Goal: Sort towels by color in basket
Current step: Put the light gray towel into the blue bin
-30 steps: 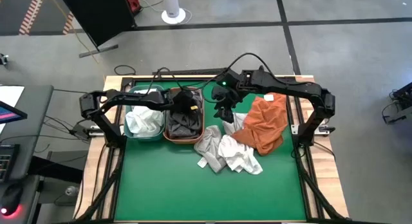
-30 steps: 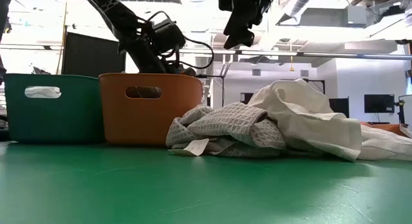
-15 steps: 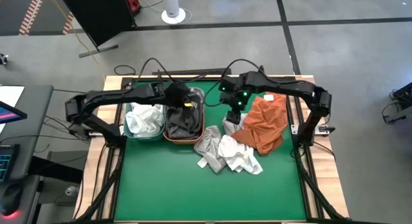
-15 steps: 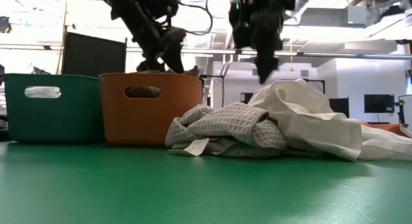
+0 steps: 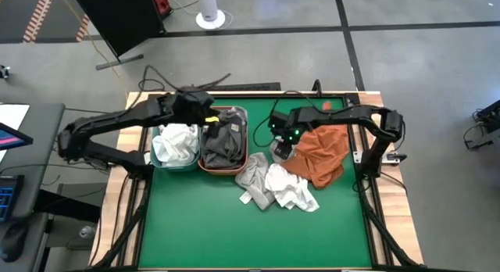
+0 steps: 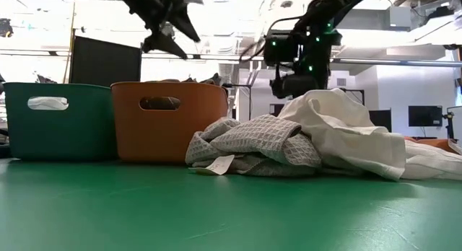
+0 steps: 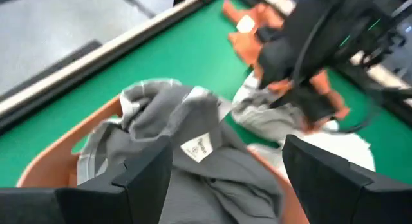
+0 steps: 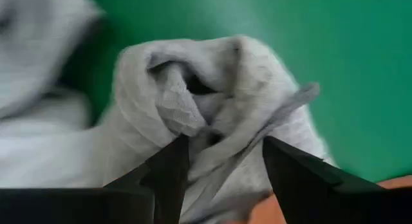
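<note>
Green table (image 5: 234,233); teal basket (image 6: 58,121), orange basket (image 6: 170,121); rust towel (image 5: 322,153), white towel (image 5: 291,190), grey waffle-weave towel (image 6: 260,139).

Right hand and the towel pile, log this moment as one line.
right hand: open, lowered onto light grey towel | left hand: open, above orange basket | dark grey towel: in basket

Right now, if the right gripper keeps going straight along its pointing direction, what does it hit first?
Most likely the light grey towel bunched directly ahead of the right gripper; its jaws are open around it.
</note>
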Available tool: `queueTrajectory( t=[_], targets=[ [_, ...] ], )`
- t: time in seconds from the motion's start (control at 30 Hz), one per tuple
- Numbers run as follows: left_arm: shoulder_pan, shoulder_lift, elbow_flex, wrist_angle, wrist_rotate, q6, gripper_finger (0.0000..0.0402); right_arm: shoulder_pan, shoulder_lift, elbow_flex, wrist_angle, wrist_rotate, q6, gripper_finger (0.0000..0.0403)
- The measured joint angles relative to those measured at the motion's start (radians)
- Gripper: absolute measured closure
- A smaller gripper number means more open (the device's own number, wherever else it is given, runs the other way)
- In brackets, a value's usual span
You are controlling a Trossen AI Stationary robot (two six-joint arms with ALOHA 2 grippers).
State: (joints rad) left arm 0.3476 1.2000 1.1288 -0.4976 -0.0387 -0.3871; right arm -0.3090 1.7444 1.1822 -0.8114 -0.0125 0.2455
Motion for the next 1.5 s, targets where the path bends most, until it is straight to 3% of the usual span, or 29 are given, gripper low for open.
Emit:
queueTrajectory(
  t=[0.2, 0.3, 0.43, 0.47, 0.7, 1.07, 1.5],
  targets=[
    [0.000, -0.105, 0.001, -0.002, -0.005, 0.000, 0.0120, 0.011, 0.006, -0.059, 0.114, 0.023, 0.001, 0.0195],
    [0.000, -0.138, 0.001, -0.013, -0.037, 0.010, 0.0120, 0.010, 0.015, -0.059, 0.120, 0.002, -0.012, 0.0252],
    [0.000, -0.165, 0.001, -0.013, -0.062, 0.023, 0.0120, -0.003, 0.049, -0.057, 0.135, -0.059, -0.035, 0.0365],
    [0.000, -0.171, 0.001, -0.005, -0.063, 0.023, 0.0120, -0.007, 0.056, -0.057, 0.136, -0.079, -0.036, 0.0374],
    [-0.007, -0.184, 0.002, -0.002, -0.055, 0.027, 0.0120, -0.013, 0.027, -0.029, 0.103, -0.092, -0.002, 0.0372],
    [-0.037, -0.185, 0.002, 0.003, -0.054, 0.047, 0.0120, -0.068, -0.166, 0.207, 0.093, -0.009, 0.001, 0.0373],
    [-0.049, -0.090, -0.021, 0.251, -0.071, 0.051, 0.0120, -0.070, -0.343, 0.308, 0.426, -0.045, 0.015, 0.0373]
  ],
)
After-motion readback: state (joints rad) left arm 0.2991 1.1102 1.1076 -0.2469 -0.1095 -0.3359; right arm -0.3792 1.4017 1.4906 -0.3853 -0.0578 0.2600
